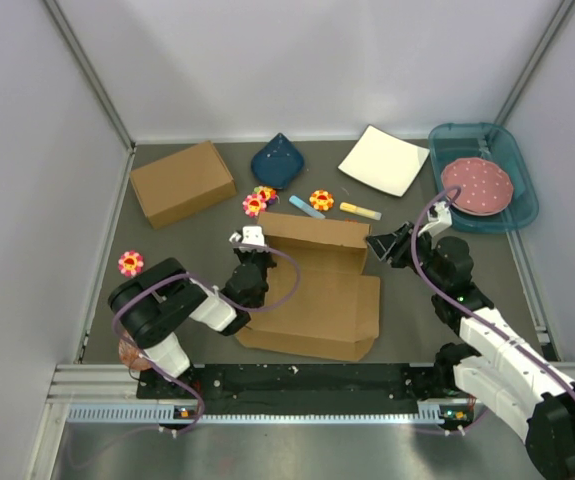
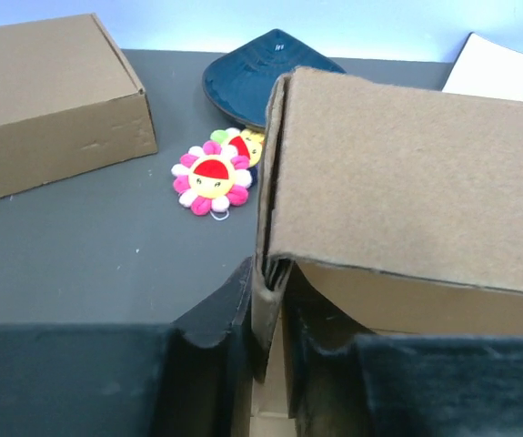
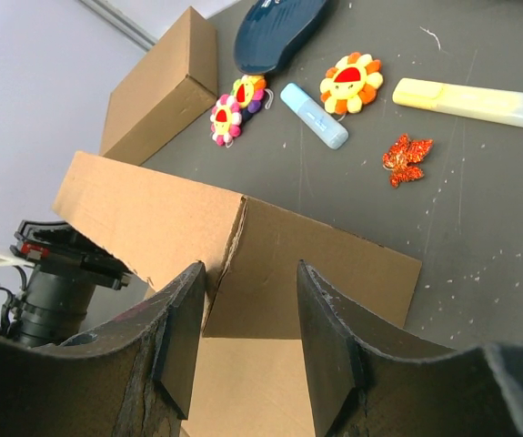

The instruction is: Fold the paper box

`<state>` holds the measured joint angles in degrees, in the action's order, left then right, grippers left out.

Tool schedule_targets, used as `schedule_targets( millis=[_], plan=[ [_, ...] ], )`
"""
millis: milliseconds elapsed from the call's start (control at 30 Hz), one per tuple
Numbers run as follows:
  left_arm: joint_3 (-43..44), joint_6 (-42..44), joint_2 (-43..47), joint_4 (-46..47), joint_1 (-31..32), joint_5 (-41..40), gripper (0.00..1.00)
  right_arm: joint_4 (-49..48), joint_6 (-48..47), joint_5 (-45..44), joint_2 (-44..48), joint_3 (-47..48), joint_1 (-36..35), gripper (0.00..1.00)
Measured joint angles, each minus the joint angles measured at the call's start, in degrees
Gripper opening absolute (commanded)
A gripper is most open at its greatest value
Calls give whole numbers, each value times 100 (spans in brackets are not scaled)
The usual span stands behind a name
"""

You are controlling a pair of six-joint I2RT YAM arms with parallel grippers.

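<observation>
Left hand (image 2: 266, 314) — snug on paper box (image 2: 407, 173)

- Matt brown cardboard on the paper box (image 1: 317, 300), fibrous and rough along the cut edges.
- Same matt brown cardboard, smoother-faced, on the deeper box (image 1: 182, 183).
- Dull dark grey on the table (image 1: 167, 245), flecked with pale scuffs.
- Glossy dark blue glaze on the dish (image 1: 276, 161).
- Translucent teal plastic for the tray (image 1: 467, 140).
- Soft plush cloth on the flower (image 2: 212, 179).
- Orange glitter on the leaf (image 3: 407, 157).
- Matt black plastic, grainy, on the right gripper (image 3: 247, 269).
</observation>
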<state>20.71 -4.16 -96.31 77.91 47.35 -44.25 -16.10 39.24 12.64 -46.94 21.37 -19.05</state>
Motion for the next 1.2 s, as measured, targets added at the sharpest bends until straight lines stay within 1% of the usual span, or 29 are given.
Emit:
schedule_targets(
  millis=[33,133,233,433,533,633,700,767,900,1000,1033,1100,1133,1167,1200],
  plan=[
    [0,-2,-7,4,-7,-17,46,-4,0,2,-2,0,0,45],
    [2,-50,-70,-87,-35,-59,62,-39,7,9,-35,0,0,45],
    [0,-81,-74,-170,-44,-107,66,-76,37,7,-59,0,0,45],
    [-46,-155,-72,-179,-44,-149,65,-177,59,11,-151,0,-2,45],
    [-55,-179,-72,-192,-46,-160,59,-232,94,20,-192,0,-4,45],
    [-35,-258,-72,-214,-50,-120,46,-282,111,42,-234,0,-31,45],
    [35,-372,-72,-247,-55,-111,32,-304,129,70,-249,0,-68,45],
    [138,-498,-83,-254,-59,-125,27,-334,138,98,-284,0,-109,45],
    [251,-673,-240,-247,-94,-197,29,-365,144,129,-323,0,-175,45],
    [339,-802,-293,-256,-107,-229,34,-365,144,160,-323,0,-186,46],
    [374,-844,-317,-264,-111,-234,34,-363,144,166,-323,0,-186,46],
    [444,-925,-378,-273,-114,-240,31,-363,144,190,-326,0,-186,46],
    [470,-949,-407,-269,-114,-256,25,-369,144,199,-339,0,-186,46],
    [492,-964,-437,-262,-118,-275,7,-382,144,203,-352,0,-186,46],
    [511,-977,-461,-256,-120,-297,0,-400,144,205,-363,0,-186,46]
  ],
)
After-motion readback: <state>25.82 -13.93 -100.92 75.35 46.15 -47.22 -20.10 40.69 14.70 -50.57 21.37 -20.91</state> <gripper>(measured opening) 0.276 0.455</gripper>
